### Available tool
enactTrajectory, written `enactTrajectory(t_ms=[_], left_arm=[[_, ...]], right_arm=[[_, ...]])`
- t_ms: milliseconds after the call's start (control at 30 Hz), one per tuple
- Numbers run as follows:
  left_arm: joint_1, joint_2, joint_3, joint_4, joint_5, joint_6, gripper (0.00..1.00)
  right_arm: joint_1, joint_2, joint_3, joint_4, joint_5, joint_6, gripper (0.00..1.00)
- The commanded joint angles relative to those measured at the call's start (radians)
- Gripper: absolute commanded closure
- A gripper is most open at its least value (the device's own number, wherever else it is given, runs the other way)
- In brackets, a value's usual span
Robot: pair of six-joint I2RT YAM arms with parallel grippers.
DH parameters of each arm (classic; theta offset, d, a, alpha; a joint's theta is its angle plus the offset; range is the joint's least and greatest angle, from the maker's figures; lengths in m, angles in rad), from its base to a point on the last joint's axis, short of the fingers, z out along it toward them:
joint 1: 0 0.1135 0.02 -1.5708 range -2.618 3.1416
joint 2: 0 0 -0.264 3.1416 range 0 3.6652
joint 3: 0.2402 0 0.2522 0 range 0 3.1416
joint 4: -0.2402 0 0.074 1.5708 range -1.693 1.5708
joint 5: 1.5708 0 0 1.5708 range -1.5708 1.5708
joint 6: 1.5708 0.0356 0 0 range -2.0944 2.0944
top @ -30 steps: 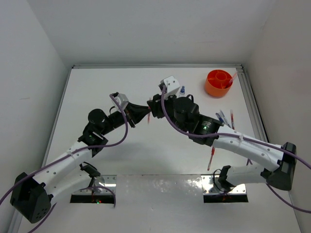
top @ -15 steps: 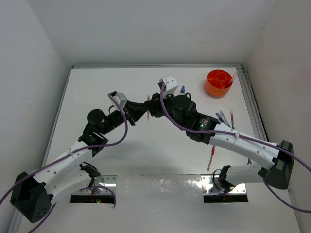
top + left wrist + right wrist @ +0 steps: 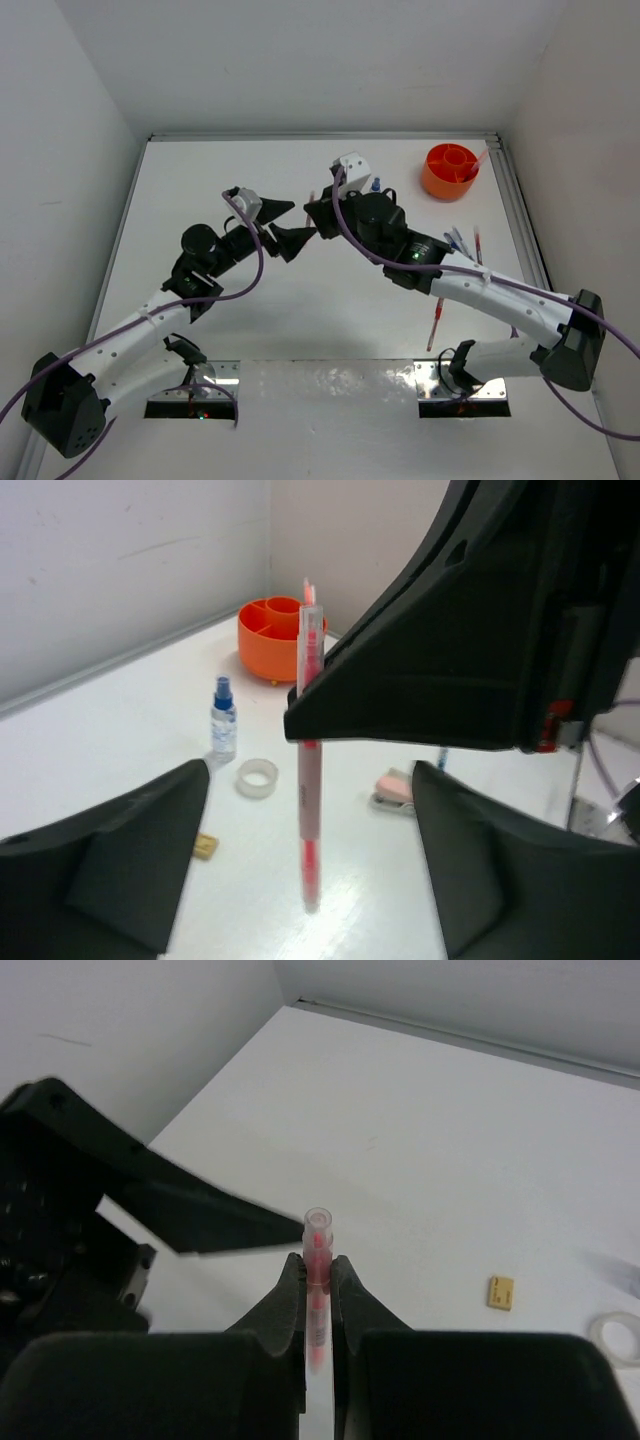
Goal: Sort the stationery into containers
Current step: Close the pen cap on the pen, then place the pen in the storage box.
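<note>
A pink pen [image 3: 318, 1245] stands upright above the table, and my right gripper [image 3: 318, 1260] is shut on its upper part. In the left wrist view the pen [image 3: 309, 800] hangs between the wide-apart fingers of my open left gripper [image 3: 310, 772], touching neither. Both grippers meet above the table's middle, the left gripper [image 3: 303, 219] beside the right gripper [image 3: 312, 212]. The orange tub [image 3: 437, 182] stands at the far right with a pink pen leaning in it. On the table lie a blue-capped bottle [image 3: 223, 720], a tape ring [image 3: 257, 777] and a tan eraser [image 3: 205, 846].
Several pens [image 3: 460, 243] lie on the right side of the table, and a red pen [image 3: 437, 325] lies nearer the right arm. A pink and white item [image 3: 395, 788] lies past the tape ring. White walls enclose the table on three sides.
The left gripper has opened and let go of the pink pen. The right gripper has closed on it and now holds it alone.
</note>
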Motion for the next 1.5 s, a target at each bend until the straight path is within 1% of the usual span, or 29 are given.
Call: enactTrajectory(t_ms=[0, 33, 100, 200, 233, 300, 333, 367, 400, 467, 533, 567, 667, 700, 800, 900, 1033, 1133, 1233, 1300, 1333, 1467], left_arm=[[-0.002, -0.008, 0.038, 0.043, -0.032, -0.006, 0.12], [-0.002, -0.008, 0.038, 0.038, -0.042, -0.005, 0.01], [-0.002, -0.010, 0.038, 0.032, -0.061, 0.000, 0.00], [0.003, -0.015, 0.035, 0.029, -0.096, 0.011, 0.00], [0.016, -0.011, 0.039, 0.023, -0.102, 0.011, 0.00], [0.035, -0.001, 0.053, 0.001, -0.110, 0.012, 0.00], [0.049, 0.011, 0.058, -0.006, -0.134, 0.012, 0.00], [0.056, 0.021, 0.065, -0.013, -0.140, 0.012, 0.00], [0.075, 0.030, 0.070, -0.013, -0.154, 0.014, 0.00], [0.092, 0.065, 0.084, -0.008, -0.162, 0.015, 0.00], [0.116, 0.106, 0.102, 0.004, -0.159, 0.009, 0.00], [0.124, 0.122, 0.110, 0.010, -0.153, 0.006, 0.00], [0.162, 0.186, 0.142, 0.018, -0.125, -0.002, 0.00], [0.183, 0.218, 0.153, 0.020, -0.119, -0.003, 0.00], [0.216, 0.281, 0.185, 0.035, -0.108, -0.009, 0.00], [0.236, 0.347, 0.231, 0.041, -0.101, -0.020, 0.00], [0.242, 0.426, 0.277, 0.055, -0.064, -0.012, 0.00], [0.247, 0.472, 0.308, 0.069, -0.052, -0.014, 0.00], [0.254, 0.504, 0.328, 0.072, -0.050, -0.015, 0.00], [0.259, 0.518, 0.335, 0.069, -0.044, -0.014, 0.00], [0.262, 0.519, 0.337, 0.064, -0.042, -0.015, 0.00], [0.265, 0.524, 0.334, 0.044, -0.044, -0.014, 0.00]], right_arm=[[-0.048, -0.026, -0.003, 0.029, 0.017, 0.001, 1.00], [-0.073, -0.026, -0.001, 0.021, 0.022, 0.001, 1.00], [-0.109, -0.026, 0.008, 0.010, 0.028, 0.001, 1.00], [-0.217, -0.029, 0.016, -0.007, 0.054, -0.002, 1.00], [-0.282, -0.031, 0.019, -0.007, 0.066, -0.008, 1.00], [-0.358, -0.036, 0.030, -0.002, 0.071, 0.009, 1.00], [-0.454, -0.043, 0.031, 0.011, 0.054, 0.067, 1.00], [-0.509, -0.048, 0.028, 0.024, -0.010, 0.096, 1.00], [-0.604, -0.043, 0.030, 0.045, -0.045, 0.124, 1.00], [-0.678, 0.000, 0.074, 0.029, -0.087, 0.139, 1.00], [-0.745, 0.070, 0.131, -0.039, -0.056, 0.112, 1.00], [-0.760, 0.085, 0.134, -0.041, -0.021, 0.103, 1.00], [-0.798, 0.125, 0.091, 0.059, 0.077, 0.041, 1.00], [-0.817, 0.139, 0.085, 0.105, 0.149, 0.026, 1.00], [-0.849, 0.217, 0.119, 0.108, 0.233, -0.031, 1.00], [-0.886, 0.274, 0.157, 0.117, 0.304, -0.042, 1.00], [-0.930, 0.299, 0.140, 0.197, 0.304, -0.036, 1.00], [-0.950, 0.343, 0.154, 0.214, 0.312, -0.085, 1.00], [-0.949, 0.379, 0.151, 0.272, 0.381, -0.121, 1.00], [-0.947, 0.386, 0.111, 0.375, 0.402, -0.166, 1.00], [-0.949, 0.389, 0.099, 0.453, 0.405, -0.180, 1.00], [-0.956, 0.440, 0.074, 0.565, 0.396, -0.255, 1.00]])
